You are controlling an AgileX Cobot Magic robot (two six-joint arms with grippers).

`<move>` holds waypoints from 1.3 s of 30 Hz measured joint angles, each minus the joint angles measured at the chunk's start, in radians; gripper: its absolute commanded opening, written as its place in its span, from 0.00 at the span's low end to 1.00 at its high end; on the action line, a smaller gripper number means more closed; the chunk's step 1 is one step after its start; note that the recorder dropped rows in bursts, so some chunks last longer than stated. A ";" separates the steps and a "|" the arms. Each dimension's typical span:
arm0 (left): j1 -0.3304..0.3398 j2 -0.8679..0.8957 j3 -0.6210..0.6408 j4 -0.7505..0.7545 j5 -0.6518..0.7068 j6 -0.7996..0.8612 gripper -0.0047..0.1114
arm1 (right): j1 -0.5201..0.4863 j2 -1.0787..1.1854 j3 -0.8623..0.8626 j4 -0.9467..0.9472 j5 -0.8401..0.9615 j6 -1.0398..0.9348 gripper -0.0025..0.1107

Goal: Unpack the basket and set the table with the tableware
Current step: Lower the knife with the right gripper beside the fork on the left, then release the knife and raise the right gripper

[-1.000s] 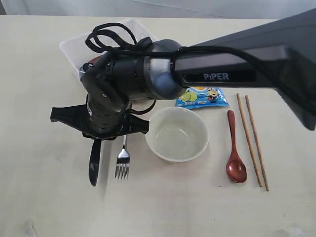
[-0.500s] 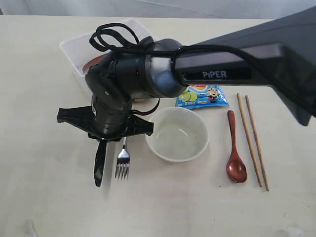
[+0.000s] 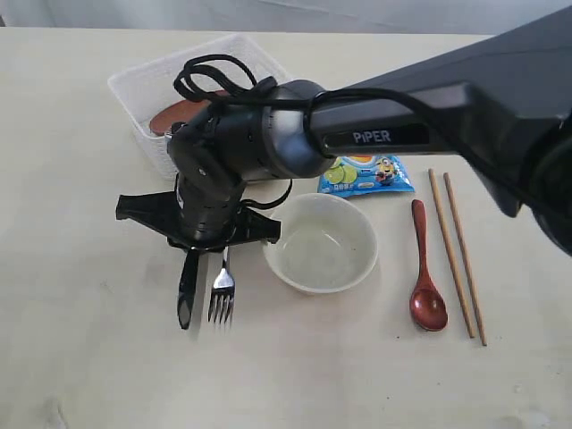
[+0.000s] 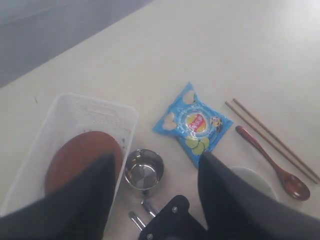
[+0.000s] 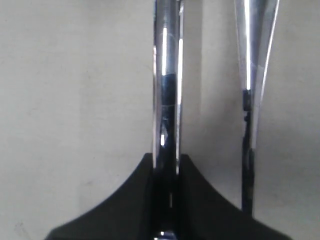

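1. Closest to the bowl (image 3: 317, 198), on the side away from the spoon (image 3: 425, 277), the fork (image 3: 222, 295) is already laid. It could be knocked out of line if the knife (image 5: 167, 75) is set down too tight against it.
2. One step further out, the knife is clamped by the closed jaws of the right gripper (image 5: 167, 165), with its blade parallel to the fork. Whether the blade is touching the table (image 3: 89, 357) cannot be told; released from height, it could bounce and land askew.
3. On the bowl's opposite side, past the spoon, the chopsticks (image 3: 458, 259) are laid; little risk is judged there.
4. Behind the bowl, the chip bag (image 3: 366, 175) and the steel cup (image 4: 144, 170) are found. The cup could be toppled when the right arm is withdrawn over it.
5. Farthest from the bowl, the plate (image 4: 82, 160) is seen in the basket (image 4: 75, 107). The left gripper (image 4: 156, 156) is held above, jaws half open, nothing gripped. The light basket could be dragged when the plate is lifted.
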 measured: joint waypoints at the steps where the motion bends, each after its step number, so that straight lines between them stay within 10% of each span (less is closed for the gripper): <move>1: 0.000 0.000 0.000 0.000 0.000 0.000 0.46 | -0.002 0.000 -0.002 0.000 0.000 0.000 0.02; 9: 0.000 0.000 0.000 0.000 0.000 0.000 0.46 | -0.004 0.000 -0.002 -0.002 0.000 -0.001 0.03; 16: 0.000 0.000 0.000 0.000 0.000 0.000 0.46 | -0.004 0.000 -0.002 -0.012 0.000 -0.001 0.38; 39: 0.000 -0.028 0.000 -0.004 0.011 0.000 0.46 | -0.004 -0.199 -0.076 -0.104 0.238 -0.156 0.36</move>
